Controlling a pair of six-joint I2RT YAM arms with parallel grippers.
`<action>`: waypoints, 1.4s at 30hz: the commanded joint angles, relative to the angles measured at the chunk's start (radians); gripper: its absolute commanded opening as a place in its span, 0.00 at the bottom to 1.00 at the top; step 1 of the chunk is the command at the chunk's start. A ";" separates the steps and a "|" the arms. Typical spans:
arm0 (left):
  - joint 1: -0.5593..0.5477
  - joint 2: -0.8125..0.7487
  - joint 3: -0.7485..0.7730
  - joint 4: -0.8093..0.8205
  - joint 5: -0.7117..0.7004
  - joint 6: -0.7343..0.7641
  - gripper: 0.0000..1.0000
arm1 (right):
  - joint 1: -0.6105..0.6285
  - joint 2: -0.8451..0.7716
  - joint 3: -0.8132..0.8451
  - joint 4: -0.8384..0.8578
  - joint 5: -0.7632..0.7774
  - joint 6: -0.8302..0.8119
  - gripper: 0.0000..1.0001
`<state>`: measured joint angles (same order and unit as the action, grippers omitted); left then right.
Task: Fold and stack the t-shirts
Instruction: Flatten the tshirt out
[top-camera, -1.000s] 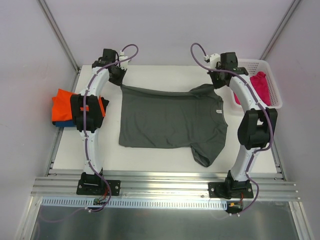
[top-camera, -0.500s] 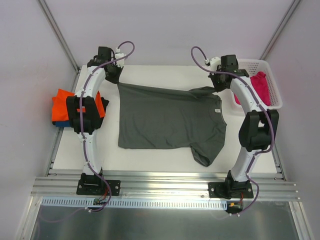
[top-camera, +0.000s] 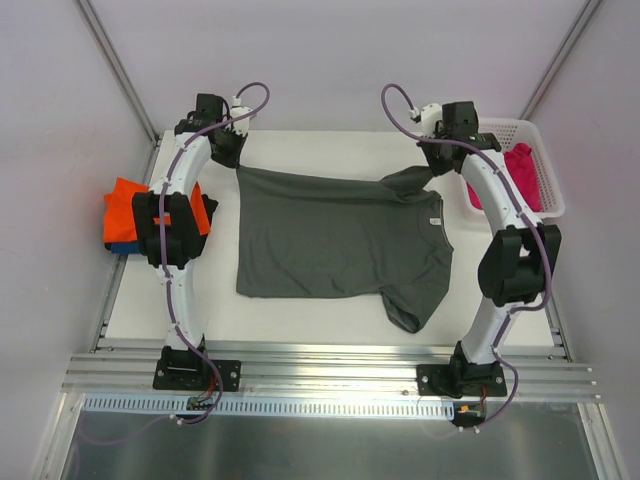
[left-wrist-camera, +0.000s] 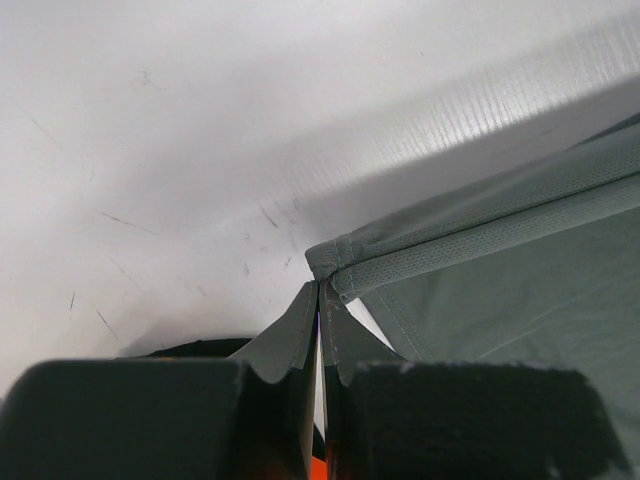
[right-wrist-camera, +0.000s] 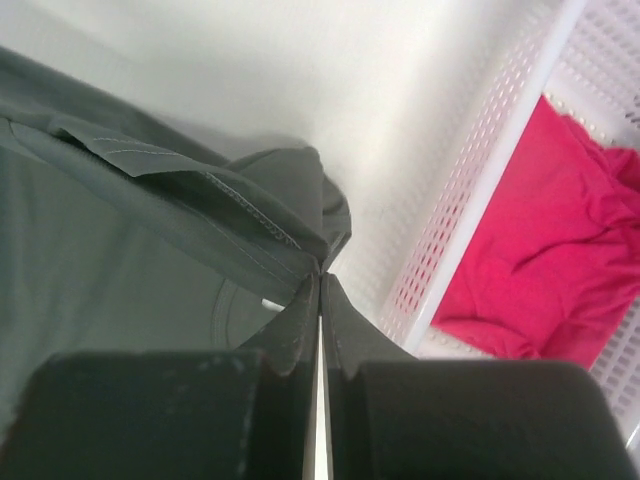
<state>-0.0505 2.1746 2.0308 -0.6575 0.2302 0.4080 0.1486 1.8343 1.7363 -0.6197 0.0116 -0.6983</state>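
Nearest the arm bases, at 5 o'clock on the white worktop (top-camera: 300, 310), one sleeve of the dark grey t-shirt (top-camera: 340, 240) trails toward the near edge. Its body lies spread flat across the middle. At 9 o'clock, on the worktop's left edge, a folded orange t-shirt (top-camera: 125, 205) sits on a blue t-shirt (top-camera: 122, 245). Farther back, at 11 o'clock, the left gripper (left-wrist-camera: 320, 300) is clenched on the grey shirt's far left hem corner. At 1 o'clock the right gripper (right-wrist-camera: 321, 285) is clamped on bunched cloth at its far right edge. At 2 o'clock, a white mesh basket (top-camera: 505, 125) holds a crumpled magenta t-shirt (top-camera: 520, 170).
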 joint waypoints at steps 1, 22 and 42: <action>0.008 -0.052 -0.009 0.009 0.017 0.005 0.00 | 0.008 0.115 0.116 0.031 0.007 0.000 0.01; 0.006 -0.048 -0.038 0.004 -0.003 -0.043 0.00 | 0.013 0.505 0.499 0.156 0.068 -0.014 0.01; 0.003 -0.049 0.035 0.006 -0.057 -0.135 0.00 | 0.022 0.499 0.620 0.273 0.044 0.008 0.01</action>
<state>-0.0509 2.1738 2.0033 -0.6552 0.2047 0.3149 0.1581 2.3985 2.3020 -0.3923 0.0658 -0.7067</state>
